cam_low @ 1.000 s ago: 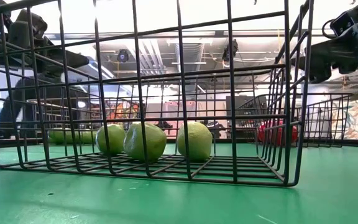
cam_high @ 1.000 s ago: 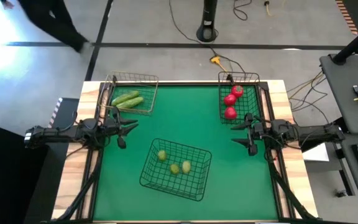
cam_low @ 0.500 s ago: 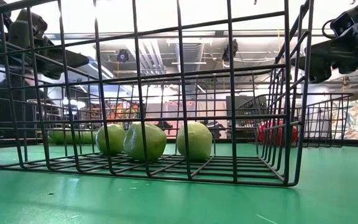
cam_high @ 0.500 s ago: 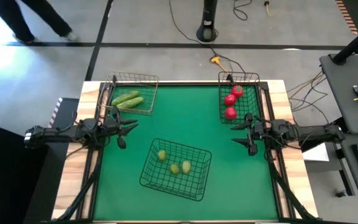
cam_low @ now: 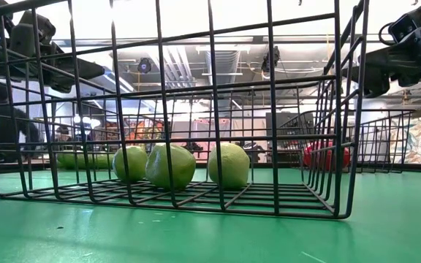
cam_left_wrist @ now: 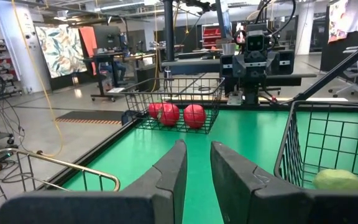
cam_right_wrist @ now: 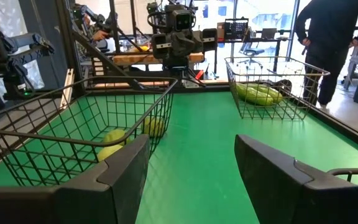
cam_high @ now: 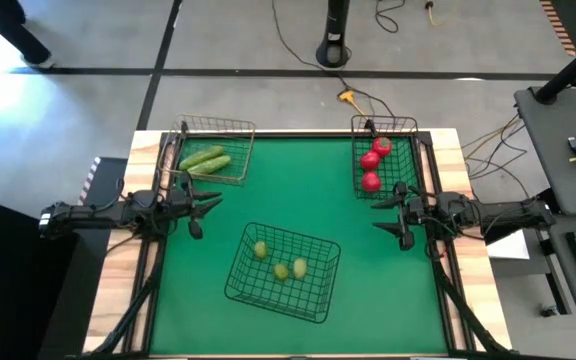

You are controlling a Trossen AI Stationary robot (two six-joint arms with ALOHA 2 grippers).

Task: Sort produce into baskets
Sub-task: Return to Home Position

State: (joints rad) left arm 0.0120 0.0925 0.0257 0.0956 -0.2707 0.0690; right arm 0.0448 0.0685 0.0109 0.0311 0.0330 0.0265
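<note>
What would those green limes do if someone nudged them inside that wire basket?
They'd probably roll: the limes look round and lie loose on the wire floor of the basket. The floor bars may catch them, and the walls should keep them in.

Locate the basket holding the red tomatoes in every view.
High view: tomato basket at the mat's top right.
Low view: tomato basket on the right side, past the lime basket.
Left wrist view: tomato basket at centre, across the mat.
Right wrist view: not in it.
Shared landmark: the lime basket, in all four.
</note>
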